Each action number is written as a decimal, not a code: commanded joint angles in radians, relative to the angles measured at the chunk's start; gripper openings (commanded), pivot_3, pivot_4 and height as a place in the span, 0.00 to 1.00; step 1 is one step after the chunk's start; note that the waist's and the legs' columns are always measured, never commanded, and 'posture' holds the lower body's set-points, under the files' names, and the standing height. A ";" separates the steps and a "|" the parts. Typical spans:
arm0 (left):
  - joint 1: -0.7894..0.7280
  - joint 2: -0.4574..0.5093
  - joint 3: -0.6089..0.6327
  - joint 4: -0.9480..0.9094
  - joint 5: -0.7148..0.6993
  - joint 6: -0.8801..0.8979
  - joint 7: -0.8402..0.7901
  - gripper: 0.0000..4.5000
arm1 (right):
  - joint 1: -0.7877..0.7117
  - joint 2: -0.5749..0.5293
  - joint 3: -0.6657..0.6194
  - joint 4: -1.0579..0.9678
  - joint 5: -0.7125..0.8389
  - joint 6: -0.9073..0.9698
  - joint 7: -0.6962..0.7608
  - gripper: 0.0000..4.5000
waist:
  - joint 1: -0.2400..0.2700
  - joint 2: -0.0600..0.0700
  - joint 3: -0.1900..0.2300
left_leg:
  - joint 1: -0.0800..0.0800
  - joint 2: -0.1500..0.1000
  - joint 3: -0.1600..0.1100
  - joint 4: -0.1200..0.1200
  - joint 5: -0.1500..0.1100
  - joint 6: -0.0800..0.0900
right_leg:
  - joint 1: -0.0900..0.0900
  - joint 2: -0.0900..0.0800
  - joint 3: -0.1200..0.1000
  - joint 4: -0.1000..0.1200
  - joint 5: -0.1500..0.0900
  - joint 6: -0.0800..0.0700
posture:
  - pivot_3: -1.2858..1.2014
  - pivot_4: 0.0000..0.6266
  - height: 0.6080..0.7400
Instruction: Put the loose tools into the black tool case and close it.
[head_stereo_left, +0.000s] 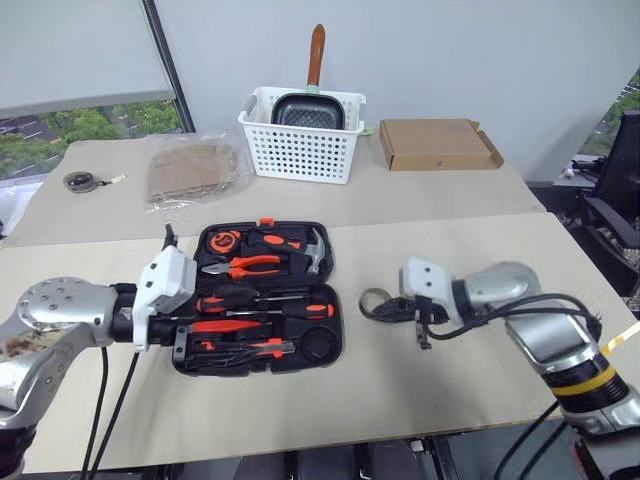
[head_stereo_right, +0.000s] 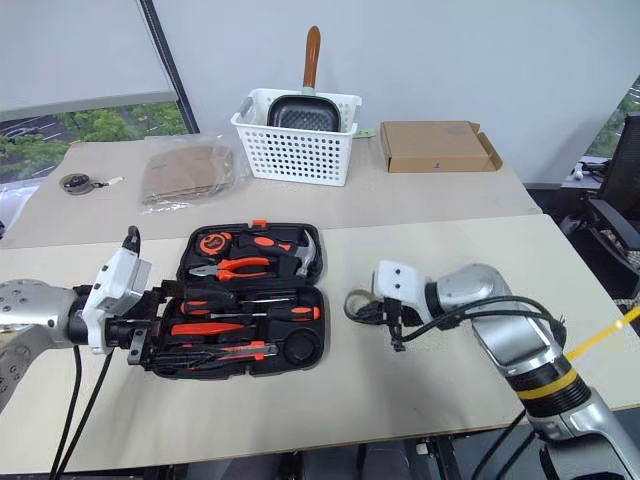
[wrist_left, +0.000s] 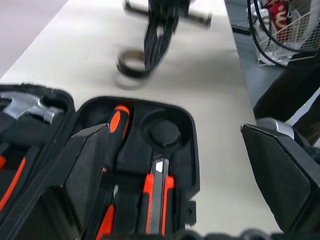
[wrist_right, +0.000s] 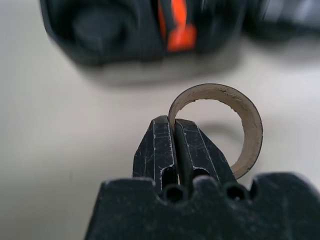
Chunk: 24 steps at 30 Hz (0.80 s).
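- Right then, the right gripper (wrist_right: 174, 131) had its two black fingers pinched together on the wall of the small brown cardboard tape ring (wrist_right: 235, 125), holding it up off the beige table (head_stereo_left: 420, 390); in the head views the ring (head_stereo_right: 357, 301) sat at centre frame, just right of the case.
- Its shadow lay on the tabletop below the ring in the right wrist view.
- The left gripper (wrist_left: 185, 165) had its fingers spread wide, holding nothing, over the lower left end of the flat black plastic tool case (head_stereo_left: 335, 320), which lay open at the centre of the frame.
- In the case's near half lay two long-shafted screwdrivers with orange-and-black handles (head_stereo_left: 265, 305) and an orange-and-black utility knife (wrist_left: 157, 200), with a round recess (wrist_left: 162, 132) beside them.
- Orange-handled pliers (head_stereo_left: 245, 265) and a steel hammer (head_stereo_left: 315, 255) filled the far half.
- At upper centre stood a white perforated basket (head_stereo_left: 300, 150), with a brown cardboard box (head_stereo_left: 435, 145) to its right.
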<state>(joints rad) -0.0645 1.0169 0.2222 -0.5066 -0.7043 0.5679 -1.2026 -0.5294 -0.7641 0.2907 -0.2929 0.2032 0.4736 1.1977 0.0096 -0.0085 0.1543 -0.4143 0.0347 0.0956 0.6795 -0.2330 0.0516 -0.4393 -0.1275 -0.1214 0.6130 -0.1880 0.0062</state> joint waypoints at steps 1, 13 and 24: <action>0.028 0.010 0.052 -0.003 0.024 -0.040 -0.005 1.00 | -0.051 0.050 0.053 -0.107 0.042 0.059 0.012 0.00 | 0.002 0.000 0.000 | 0.000 0.000 0.000 0.000 0.000 0.000 | 0.000 0.000 0.000 0.000 0.000 -0.001 | 0.52 0.24 0.70; 0.109 0.001 0.143 -0.015 0.017 -0.043 0.013 1.00 | -0.133 0.157 0.288 -0.014 -0.084 0.016 0.052 0.00 | 0.003 0.000 0.000 | 0.000 0.000 -0.001 0.000 0.000 -0.001 | 0.000 0.000 -0.001 0.000 -0.001 -0.001 | 0.52 0.24 0.70; 0.148 -0.006 0.179 -0.029 0.009 -0.040 0.024 1.00 | -0.131 0.136 0.314 -0.002 -0.115 0.012 0.101 0.44 | 0.004 0.000 0.000 | 0.000 0.000 -0.001 0.000 -0.003 -0.007 | 0.000 0.000 -0.001 0.001 -0.001 -0.001 | 0.52 0.24 0.70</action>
<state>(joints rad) 0.0809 1.0127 0.3725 -0.5175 -0.6871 0.5418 -1.1798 -0.6621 -0.6052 0.6042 -0.2635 0.0767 0.4856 1.2581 0.0138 -0.0089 0.1543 -0.4141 0.0347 0.0948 0.6798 -0.2365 0.0450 -0.4393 -0.1274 -0.1225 0.6135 -0.1887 0.0048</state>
